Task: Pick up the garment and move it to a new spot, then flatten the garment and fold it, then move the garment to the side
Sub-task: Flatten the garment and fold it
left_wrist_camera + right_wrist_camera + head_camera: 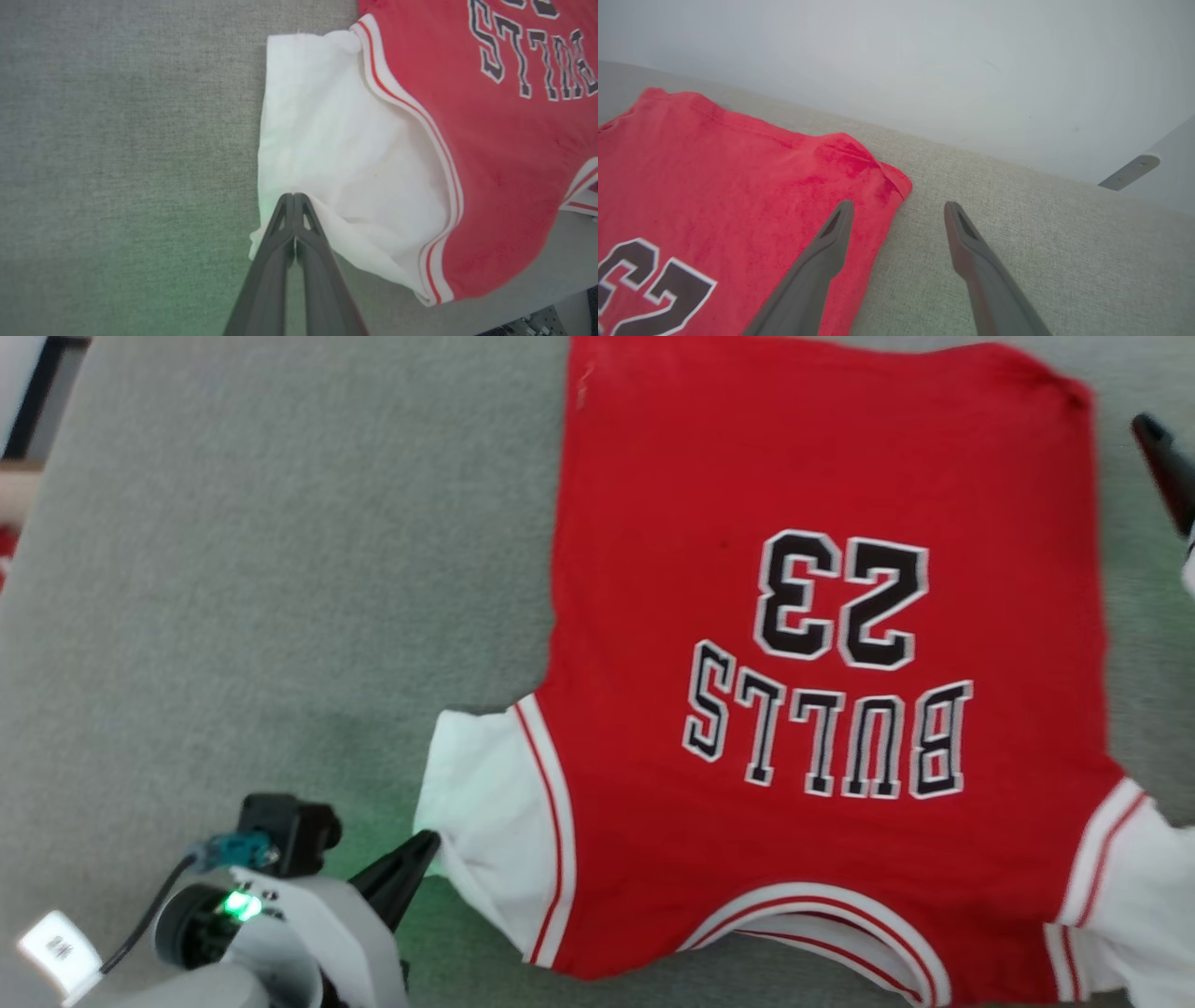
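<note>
Garment (812, 674): lies spread flat on the grey cloth surface (233, 569), print side up, collar toward the robot and hem away from it.
Left gripper (293, 196): nearest to the robot; its two fingers are pressed together and pinch the outer edge of the white sleeve (336, 140), where the cloth draws to a point.
Collar (822, 915): white with red stripes, at the near edge of the shirt.
Print (840, 663): black letters "BULLS" and number "23", upside down in the head view.
Right gripper (899, 210): fingers spread wide, holding nothing, at the far hem corner; one finger above the red cloth, the other above the surface.
Wall (924, 70): pale, behind the surface.
</note>
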You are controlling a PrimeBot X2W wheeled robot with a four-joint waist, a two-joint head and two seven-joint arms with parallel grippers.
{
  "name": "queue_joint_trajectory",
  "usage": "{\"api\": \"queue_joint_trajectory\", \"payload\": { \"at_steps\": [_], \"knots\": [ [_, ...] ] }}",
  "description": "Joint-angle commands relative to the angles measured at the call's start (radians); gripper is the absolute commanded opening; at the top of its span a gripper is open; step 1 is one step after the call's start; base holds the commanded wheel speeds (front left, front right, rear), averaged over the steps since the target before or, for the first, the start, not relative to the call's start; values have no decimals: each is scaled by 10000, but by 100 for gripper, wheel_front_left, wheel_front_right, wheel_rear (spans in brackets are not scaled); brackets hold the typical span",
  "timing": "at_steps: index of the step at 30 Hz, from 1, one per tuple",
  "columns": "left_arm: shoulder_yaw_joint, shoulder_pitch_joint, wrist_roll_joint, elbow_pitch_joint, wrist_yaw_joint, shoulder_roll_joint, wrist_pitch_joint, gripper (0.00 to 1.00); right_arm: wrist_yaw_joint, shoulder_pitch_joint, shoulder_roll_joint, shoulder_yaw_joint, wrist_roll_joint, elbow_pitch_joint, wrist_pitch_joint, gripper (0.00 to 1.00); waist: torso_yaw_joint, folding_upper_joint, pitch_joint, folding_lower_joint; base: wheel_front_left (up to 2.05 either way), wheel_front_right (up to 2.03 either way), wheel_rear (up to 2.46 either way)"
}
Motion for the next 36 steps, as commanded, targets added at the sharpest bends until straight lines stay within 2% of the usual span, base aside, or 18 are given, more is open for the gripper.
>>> {"api": "queue_joint_trajectory", "payload": {
  "at_steps": [1, 8, 9, 13, 19, 20, 21, 22, 25, 30, 36],
  "knots": [
    [-40, -244, 162, 166, -150, -210, 104, 0, -15, -683, 32, 80, -76, 876, 212, 100, 664, 0, 629, 0, 0, 0, 0],
    [-172, -686, 426, 774, -669, -946, 328, 0, -15, -2613, 225, 244, -161, 3469, 1453, 100, 1414, 0, 1189, 0, 0, 0, 0],
    [-172, -686, 426, 774, -669, -946, 328, 0, -15, -2613, 225, 244, -161, 3469, 1453, 100, 1414, 0, 1189, 0, 0, 0, 0],
    [-250, -832, 501, 1145, -946, -1308, 381, 0, -17, -3402, 297, 85, -442, 4834, 2309, 100, 1741, 0, 1417, 0, 0, 0, 0],
    [-277, -897, 486, 1648, -1207, -1632, 380, 0, -8, -3819, 737, -189, -607, 6630, 3685, 100, 2024, 0, 1542, 0, 0, 0, 0],
    [-267, -888, 459, 1711, -1227, -1644, 358, 0, -6, -3844, 805, -204, -662, 6940, 3999, 85, 2030, 0, 1543, 0, 0, 0, 0],
    [-267, -873, 445, 1776, -1261, -1656, 341, 0, -6, -3834, 888, -159, -713, 7228, 4425, 16, 2028, 0, 1532, 0, 0, 0, 0],
    [-268, -853, 419, 1840, -1283, -1650, 342, 0, 2, -3769, 1050, -64, -735, 7426, 4850, 0, 2009, 0, 1514, 0, 0, 0, 0],
    [-236, -786, 325, 1986, -1320, -1635, 307, 0, 25, -3911, 1004, -40, -861, 7623, 5109, 0, 1903, 0, 1443, 0, 0, 0, 0],
    [-139, -717, 277, 2125, -1280, -1514, 205, 0, -12, -4194, 891, 105, -1006, 7173, 4492, 0, 1542, 0, 1177, 0, 0, 0, 0],
    [5, -524, 137, 2038, -1164, -1141, 85, 0, -14, -3664, 701, 886, -498, 5667, 4776, 0, 857, 0, 489, 0, 0, 0, 0]
  ]
}}
